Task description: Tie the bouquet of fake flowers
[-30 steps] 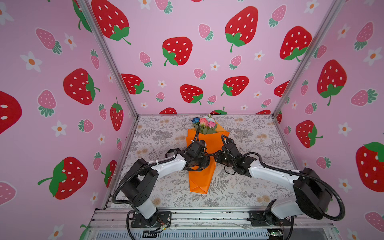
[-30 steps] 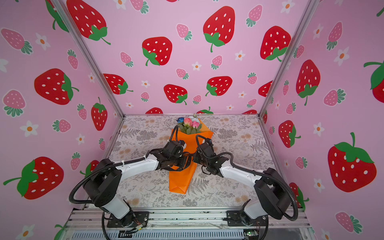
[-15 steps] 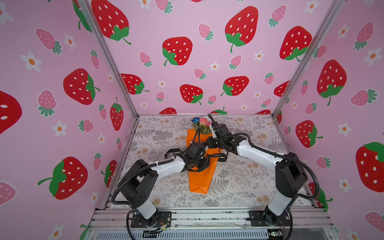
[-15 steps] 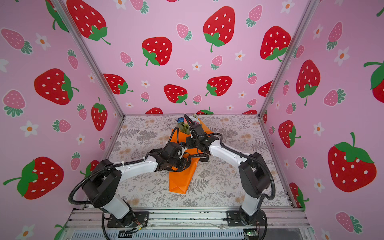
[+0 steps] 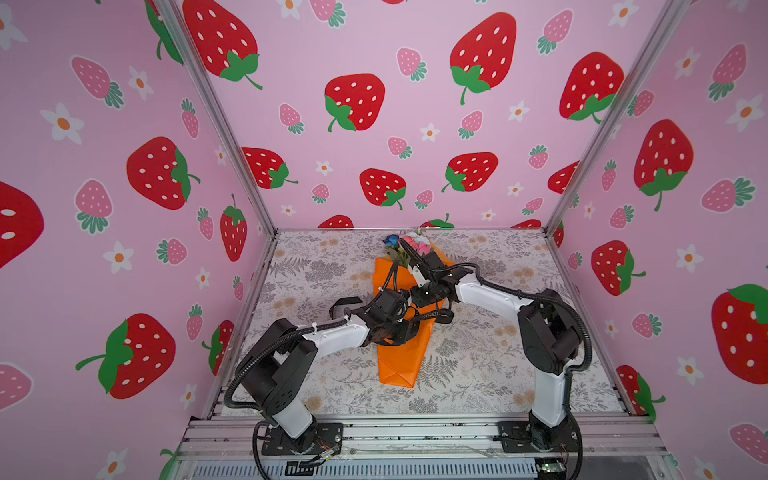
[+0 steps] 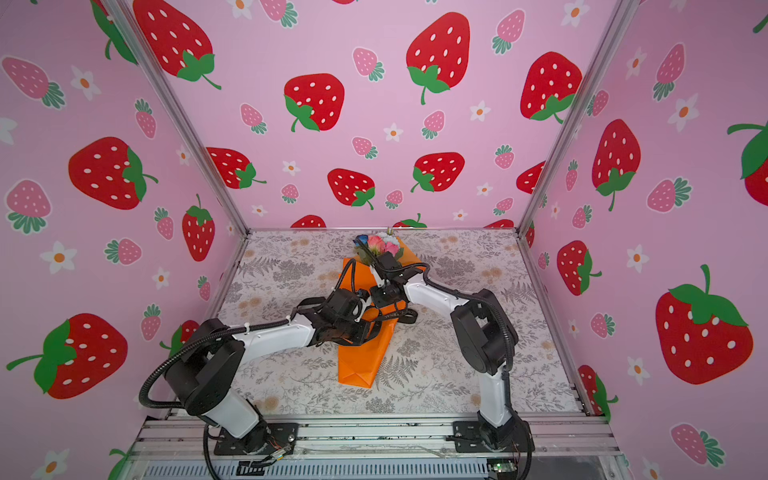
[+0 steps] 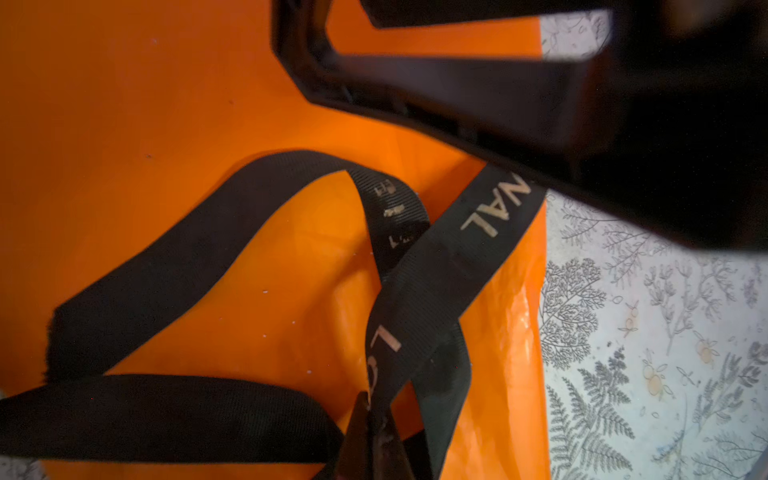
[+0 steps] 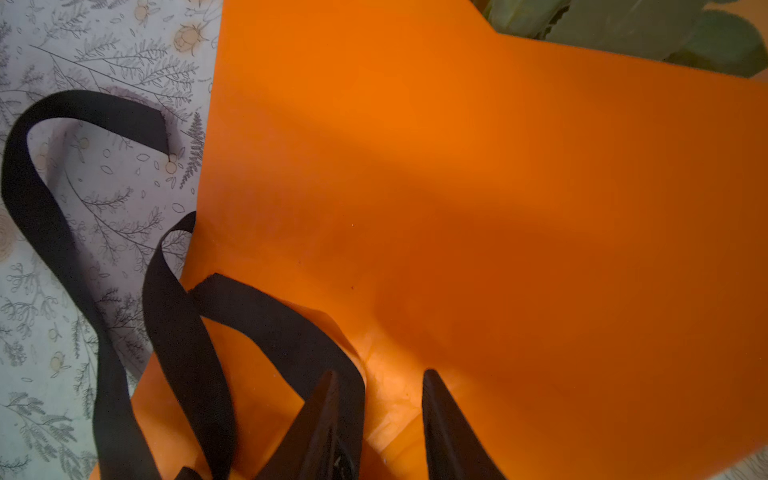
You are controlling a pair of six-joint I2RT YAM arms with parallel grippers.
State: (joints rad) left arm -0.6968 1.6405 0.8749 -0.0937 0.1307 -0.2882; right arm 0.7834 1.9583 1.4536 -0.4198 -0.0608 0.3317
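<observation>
The bouquet of fake flowers (image 5: 409, 243) (image 6: 380, 245) lies on the table in orange paper (image 5: 399, 353) (image 8: 457, 187), blooms at the far end. A black ribbon (image 5: 434, 316) (image 7: 440, 266) with pale lettering crosses the paper's narrow middle. My left gripper (image 5: 409, 320) (image 7: 370, 405) is shut on one strand of that ribbon, low over the paper. My right gripper (image 5: 409, 253) (image 8: 380, 374) hangs over the paper, pointing toward the leaves (image 8: 648, 29). It is open with paper and a strand of ribbon showing between its fingers. A ribbon loop (image 8: 187, 332) runs beside one finger.
A loose ribbon tail (image 5: 343, 305) (image 8: 37, 199) curls on the floral table cover (image 5: 478, 365) left of the paper. Pink strawberry walls close in the back and both sides. Both arm bases stand on the metal rail (image 5: 415, 432) at the front.
My right arm has swung from the bouquet's right side up over its upper part, toward the flowers, and its jaws have widened. My left gripper has kept its place, shut on the ribbon.
</observation>
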